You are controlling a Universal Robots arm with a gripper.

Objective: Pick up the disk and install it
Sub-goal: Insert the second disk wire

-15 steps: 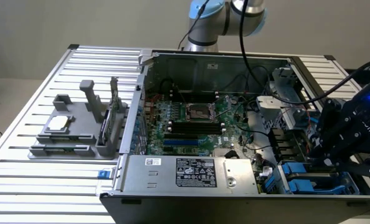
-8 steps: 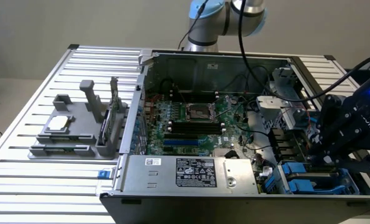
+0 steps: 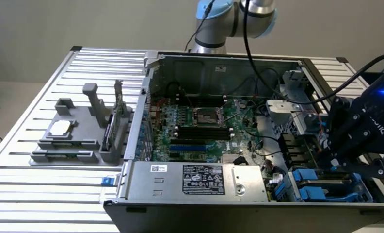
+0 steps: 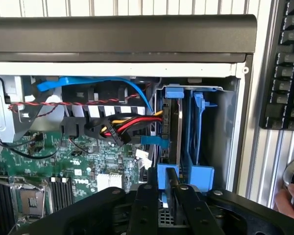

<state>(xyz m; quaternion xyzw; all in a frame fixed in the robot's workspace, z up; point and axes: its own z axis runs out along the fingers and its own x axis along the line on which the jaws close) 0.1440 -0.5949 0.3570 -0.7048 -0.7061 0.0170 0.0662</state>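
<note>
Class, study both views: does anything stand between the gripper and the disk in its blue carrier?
Nothing visible does. The gripper is right at the near end of the disk, which stands on edge in the drive bay. The cables lie beside it.

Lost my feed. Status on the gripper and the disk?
Gripper closing on the disk, edge-up in the blue drive bay. Cable bundle close alongside.

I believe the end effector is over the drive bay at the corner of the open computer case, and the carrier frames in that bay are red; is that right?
Not quite: the carrier frames in the drive bay are blue, not red, as the wrist view shows. The rest stands: the end effector is over that bay at the corner of the open computer case, right by the blue frame edge there.
</note>
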